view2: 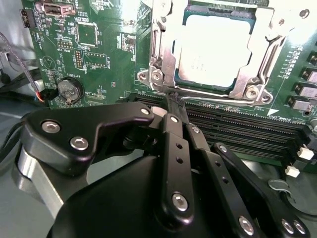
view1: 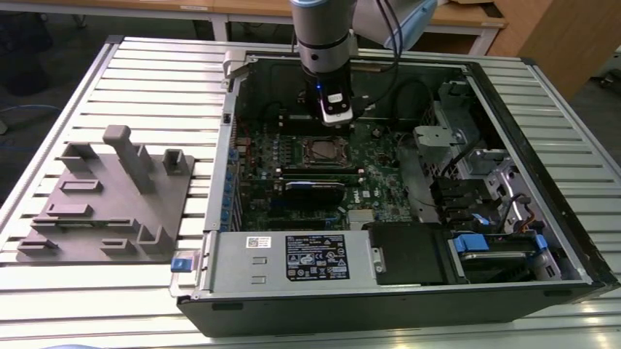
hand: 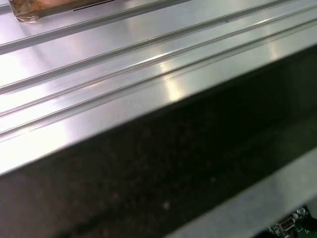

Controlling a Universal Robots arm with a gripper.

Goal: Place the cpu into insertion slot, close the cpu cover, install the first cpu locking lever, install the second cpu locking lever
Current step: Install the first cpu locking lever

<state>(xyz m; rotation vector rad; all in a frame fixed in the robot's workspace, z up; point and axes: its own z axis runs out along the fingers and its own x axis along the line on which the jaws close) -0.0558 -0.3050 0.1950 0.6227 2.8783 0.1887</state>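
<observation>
On the exterior view's left a grey fixture tray lies on the slatted table; beside it stands the open computer case, with the gripper hanging low over the board just beyond the insertion slot. In the second wrist view the cpu lies seated in the slot and the cpu cover looks folded down around it, so I judge the first locking lever to be the step in hand. The claw is clenched, nothing visible between its fingers, tip at a thin lever wire along the socket's near edge. Latching calls for a steady, squarely placed push that cannot slip onto the memory slots
</observation>
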